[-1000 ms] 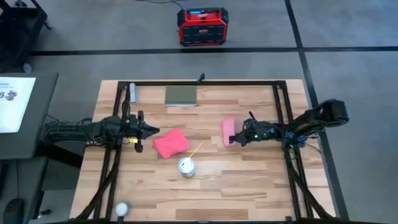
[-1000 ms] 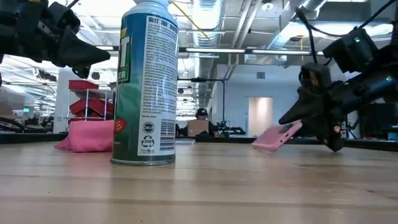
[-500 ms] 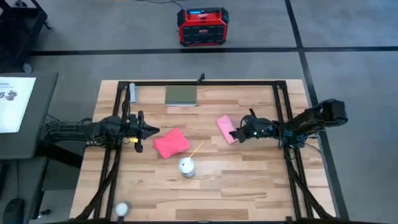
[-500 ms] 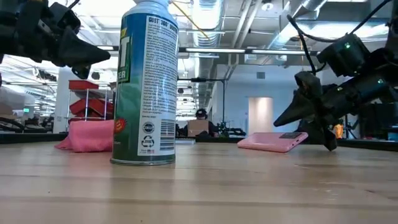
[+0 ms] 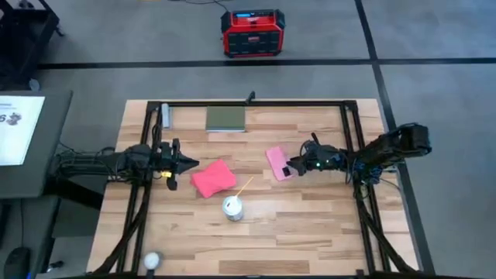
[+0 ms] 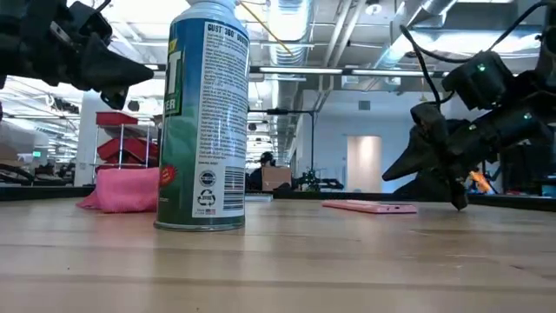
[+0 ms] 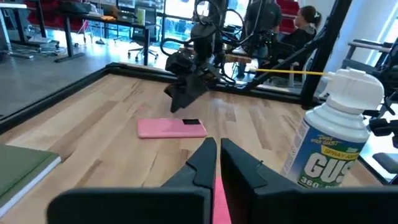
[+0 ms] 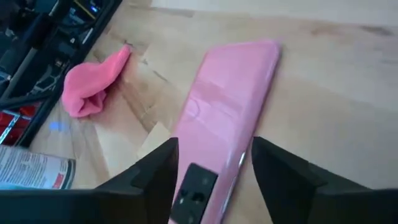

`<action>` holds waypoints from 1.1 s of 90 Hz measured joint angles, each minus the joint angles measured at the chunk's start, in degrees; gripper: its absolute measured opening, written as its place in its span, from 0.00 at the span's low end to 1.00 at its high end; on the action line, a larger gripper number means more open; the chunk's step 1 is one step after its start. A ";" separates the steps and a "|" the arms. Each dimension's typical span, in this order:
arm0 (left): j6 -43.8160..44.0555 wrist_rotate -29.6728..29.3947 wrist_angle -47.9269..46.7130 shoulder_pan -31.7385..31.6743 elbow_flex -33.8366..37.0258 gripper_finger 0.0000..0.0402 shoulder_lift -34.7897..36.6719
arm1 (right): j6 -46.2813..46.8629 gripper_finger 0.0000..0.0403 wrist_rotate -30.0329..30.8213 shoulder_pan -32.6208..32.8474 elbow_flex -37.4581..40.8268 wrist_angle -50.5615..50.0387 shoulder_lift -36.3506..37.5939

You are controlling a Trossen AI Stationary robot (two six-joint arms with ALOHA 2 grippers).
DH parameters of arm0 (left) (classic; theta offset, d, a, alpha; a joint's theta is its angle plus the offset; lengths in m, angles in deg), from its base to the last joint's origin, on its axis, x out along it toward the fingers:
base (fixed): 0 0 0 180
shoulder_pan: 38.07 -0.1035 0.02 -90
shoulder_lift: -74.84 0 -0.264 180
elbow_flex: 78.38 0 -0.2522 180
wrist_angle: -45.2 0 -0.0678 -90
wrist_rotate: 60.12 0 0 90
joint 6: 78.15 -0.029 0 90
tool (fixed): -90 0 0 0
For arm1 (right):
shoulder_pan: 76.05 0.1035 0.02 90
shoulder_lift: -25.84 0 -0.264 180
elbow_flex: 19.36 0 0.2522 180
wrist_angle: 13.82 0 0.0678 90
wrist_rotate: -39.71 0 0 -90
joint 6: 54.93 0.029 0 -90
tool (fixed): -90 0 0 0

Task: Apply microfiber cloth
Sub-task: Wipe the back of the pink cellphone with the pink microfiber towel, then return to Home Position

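Lowered from its earlier tilt, the phone (image 5: 277,163) lay flat before our right gripper (image 5: 292,166), whose fingers stood apart, holding nothing. Our left gripper (image 5: 188,163) hovered pinched together and empty, with the microfiber cloth (image 5: 213,178) just ahead.

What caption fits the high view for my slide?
Right gripper open at the pink phone; left gripper shut beside the microfiber cloth.

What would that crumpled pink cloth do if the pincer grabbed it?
The microfiber cloth lies bunched in soft folds, so it would probably droop and hang limp. It looks light and matte, so it is unlikely to slip. Pushed, it would likely drag and bunch rather than slide.
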 joint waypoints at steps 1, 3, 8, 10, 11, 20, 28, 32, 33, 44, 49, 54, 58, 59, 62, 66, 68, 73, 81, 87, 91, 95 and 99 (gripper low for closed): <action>-0.01 0.00 -0.01 0.00 0.00 0.00 0.00 | -0.19 0.46 0.00 -0.04 0.00 0.03 0.00; -0.05 0.00 0.02 0.00 0.00 0.00 0.00 | -0.77 0.46 -0.04 -0.37 0.00 0.17 0.00; -0.30 0.01 0.04 0.00 0.00 0.00 -0.02 | -3.03 0.45 -0.36 -0.65 -0.07 1.17 0.00; -0.45 0.09 0.05 0.00 0.00 0.00 -0.01 | -4.25 0.44 -0.39 -0.70 -0.15 1.85 0.00; -0.50 0.16 0.06 0.00 0.00 0.00 0.00 | -4.93 0.44 -0.39 -0.69 -0.21 2.23 0.00; -2.12 1.99 0.66 -0.01 0.00 0.00 -0.02 | -12.41 0.30 -0.37 -0.45 -1.43 5.83 0.04; -4.60 4.14 1.83 -0.01 0.00 0.00 0.01 | -20.07 0.09 -0.42 -0.92 -2.83 9.21 0.07; -5.63 4.17 2.00 0.00 0.00 0.00 0.04 | -23.77 0.04 -1.24 -1.16 -3.28 11.38 0.09; -5.85 4.16 2.00 0.00 0.00 0.00 0.08 | -24.49 0.04 -1.51 -1.28 -3.36 11.88 0.11; -7.47 3.66 2.02 -0.02 0.00 0.00 1.28 | -29.72 0.01 -4.67 -2.61 -3.36 14.89 3.17; -7.71 3.54 1.82 -0.02 0.00 0.00 2.49 | -31.88 0.00 -4.74 -3.06 -2.49 14.51 6.66; -8.27 3.23 0.97 -0.02 0.00 0.00 4.10 | -33.90 0.00 -4.74 -3.42 -1.30 13.72 10.80; -8.91 2.68 -0.03 -0.02 0.00 0.00 5.55 | -35.22 0.00 -4.68 -3.69 -0.01 11.91 15.09; -9.07 2.58 -0.32 -0.02 0.00 0.00 5.90 | -35.47 0.00 -4.62 -3.72 0.29 11.26 16.22; -9.21 2.29 -1.18 -0.02 0.00 0.00 7.09 | -36.34 0.00 -4.42 -3.93 0.98 8.91 19.57; -9.36 2.06 -2.58 -0.03 0.00 0.00 8.97 | -37.18 0.00 -4.26 -4.03 1.75 4.90 24.46; -9.42 1.98 -2.98 -0.03 0.00 0.00 9.73 | -37.58 0.00 -4.06 -4.03 2.08 2.78 26.71; -9.49 1.86 -3.93 -0.04 0.00 0.00 11.81 | -38.80 0.00 -3.01 -3.76 2.58 -1.69 32.10; -10.09 1.81 -5.77 -0.04 0.00 0.00 13.73 | -41.45 0.00 -2.60 -2.85 2.90 -8.63 40.12; -10.50 1.41 -5.92 -0.04 0.00 0.00 13.49 | -43.49 0.00 -1.53 -2.01 3.21 -11.90 45.10; -11.02 1.14 -6.41 -0.04 0.00 0.00 13.23 | -44.62 0.00 -0.88 -1.53 3.49 -14.49 48.03; -11.14 0.87 -7.16 -0.04 0.00 0.00 13.24 | -45.29 0.00 0.37 -1.03 3.50 -17.51 50.82; -11.18 0.73 -7.68 -0.04 0.00 0.00 13.54 | -45.56 0.00 1.47 -0.58 3.52 -21.45 53.70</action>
